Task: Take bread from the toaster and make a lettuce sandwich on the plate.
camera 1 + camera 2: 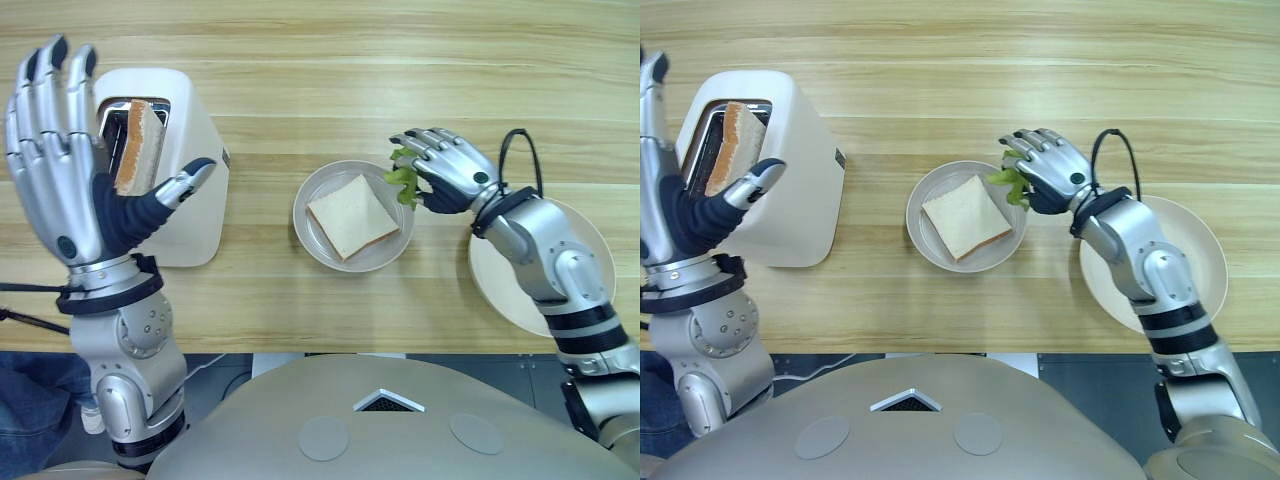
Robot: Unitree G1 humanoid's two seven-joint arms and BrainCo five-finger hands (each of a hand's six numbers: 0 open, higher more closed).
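A white toaster stands on the left of the wooden table, with one slice of bread sticking up from its slot. My left hand is raised beside the toaster with its fingers spread, its thumb in the air above the toaster. At the table's middle a grey plate holds a slice of white bread. My right hand hovers at the plate's right rim, shut on a green lettuce leaf.
A second, cream-coloured plate lies at the right under my right forearm. A black cable loops above my right wrist. The far strip of the wooden table is bare.
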